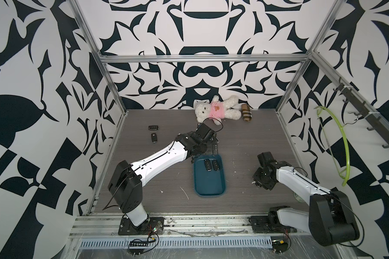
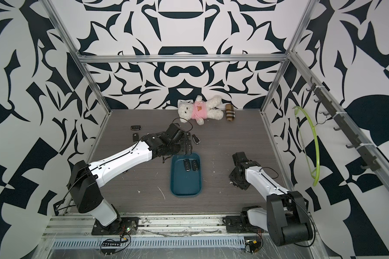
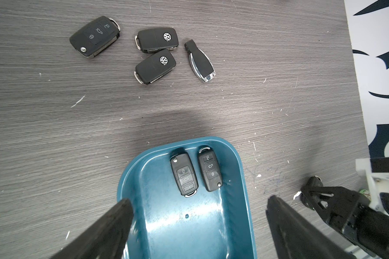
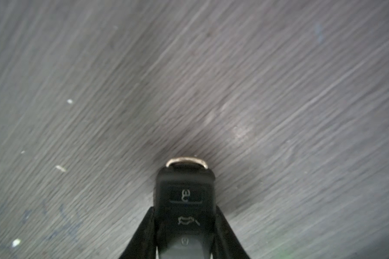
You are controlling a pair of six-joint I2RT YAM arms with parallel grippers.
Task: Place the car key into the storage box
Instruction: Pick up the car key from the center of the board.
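Right wrist view: your right gripper (image 4: 184, 215) pinches the car key (image 4: 184, 186) by its sides, down at the table (image 4: 76, 89); a slim hold may let it swivel free. Left wrist view: left gripper (image 3: 199, 200) spread wide over the storage box (image 3: 240, 170), two fobs (image 3: 184, 173) at its far end, so arms could clash there.

We see the storage box (image 2: 185, 185) lying on the surface (image 2: 234, 134), with two black key fobs (image 2: 187, 165) side by side at its far end. The left arm (image 2: 121, 158) reaches over that end, while the right arm (image 2: 264, 179) bends down to the surface, apart from the box. A teddy bear (image 2: 199, 109) and a plaid pouch (image 2: 230, 112) lie at the far edge.
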